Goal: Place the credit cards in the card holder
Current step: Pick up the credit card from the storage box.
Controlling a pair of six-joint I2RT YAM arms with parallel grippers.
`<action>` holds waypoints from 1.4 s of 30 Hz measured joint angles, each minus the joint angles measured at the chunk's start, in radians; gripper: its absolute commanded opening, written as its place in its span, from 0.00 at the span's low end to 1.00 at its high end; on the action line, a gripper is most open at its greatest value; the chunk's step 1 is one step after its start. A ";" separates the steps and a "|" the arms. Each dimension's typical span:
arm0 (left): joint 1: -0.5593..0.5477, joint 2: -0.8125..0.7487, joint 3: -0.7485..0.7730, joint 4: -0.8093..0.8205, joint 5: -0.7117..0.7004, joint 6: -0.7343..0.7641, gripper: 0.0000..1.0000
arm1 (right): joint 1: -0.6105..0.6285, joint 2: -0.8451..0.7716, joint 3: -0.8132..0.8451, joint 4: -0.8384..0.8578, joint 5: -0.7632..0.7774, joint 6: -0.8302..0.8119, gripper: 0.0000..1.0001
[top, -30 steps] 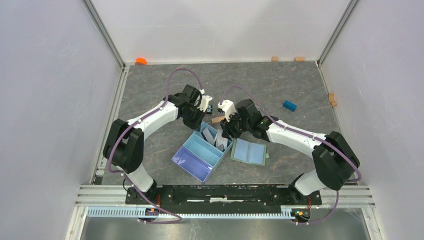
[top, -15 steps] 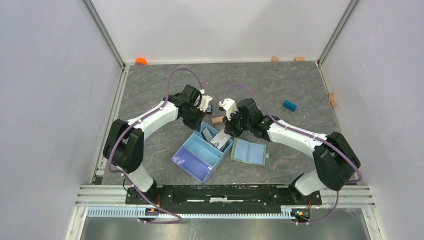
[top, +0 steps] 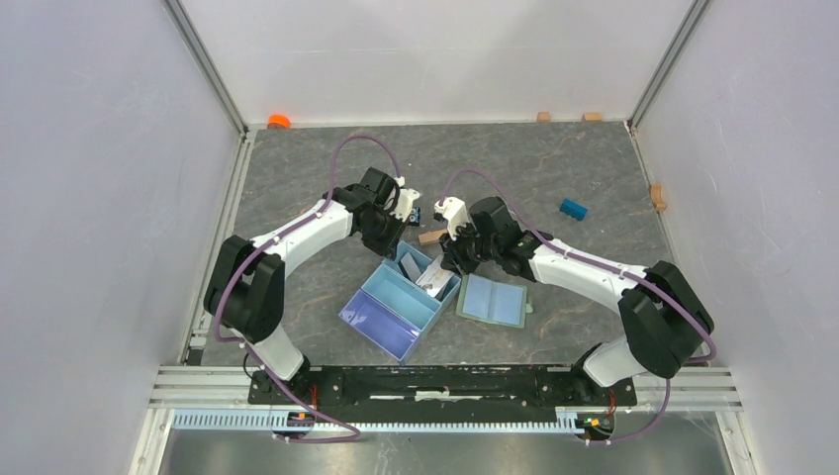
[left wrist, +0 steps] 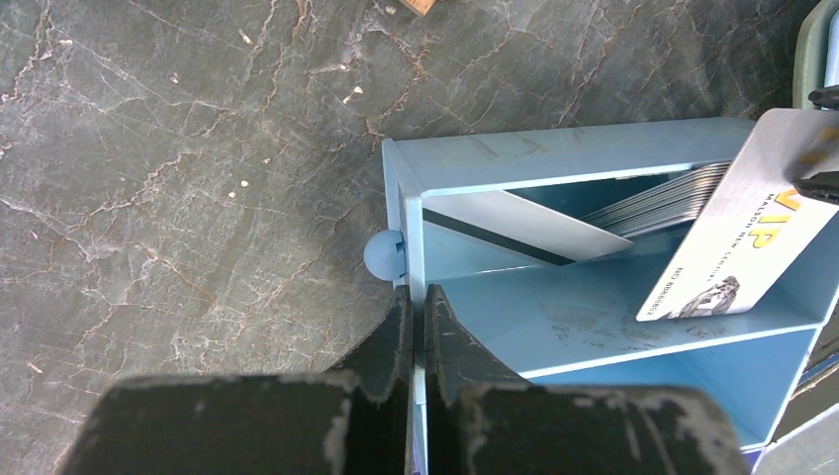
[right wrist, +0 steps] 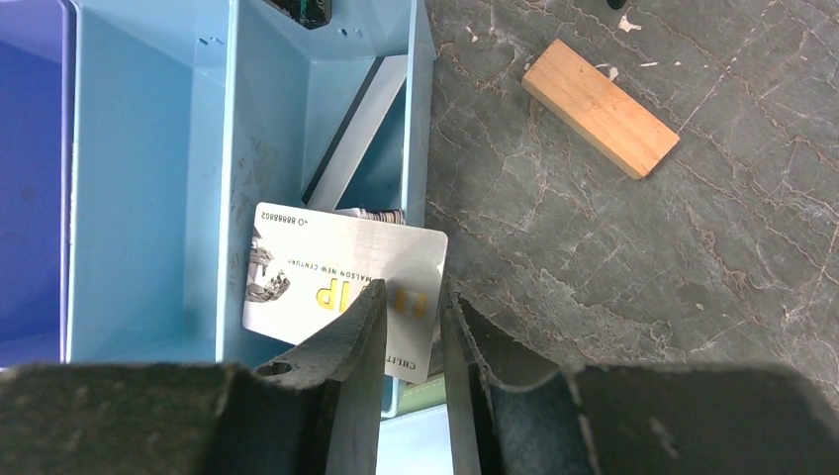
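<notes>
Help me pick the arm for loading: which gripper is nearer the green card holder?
Right. The right gripper hovers over the blue tray just off the card holder's far-left corner; the left gripper sits farther left, shut on the tray's wall.

One tray with three compartments, one wallet. One VIP card, one striped card, and a fanned stack (too tight to count). Four wood blocks, one blue block, one orange object.
</notes>
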 measured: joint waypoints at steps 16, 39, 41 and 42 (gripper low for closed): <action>0.000 0.000 0.000 0.000 0.000 0.000 0.02 | -0.024 0.026 0.000 0.024 -0.016 0.066 0.17; 0.000 0.000 0.000 0.000 -0.007 0.000 0.02 | -0.066 0.089 -0.032 0.000 -0.053 0.063 0.36; 0.000 0.000 0.000 0.000 -0.010 0.000 0.02 | -0.069 0.089 -0.032 0.005 -0.052 0.064 0.38; 0.000 0.000 0.000 0.000 -0.013 0.000 0.02 | -0.071 0.089 -0.032 0.009 -0.052 0.065 0.43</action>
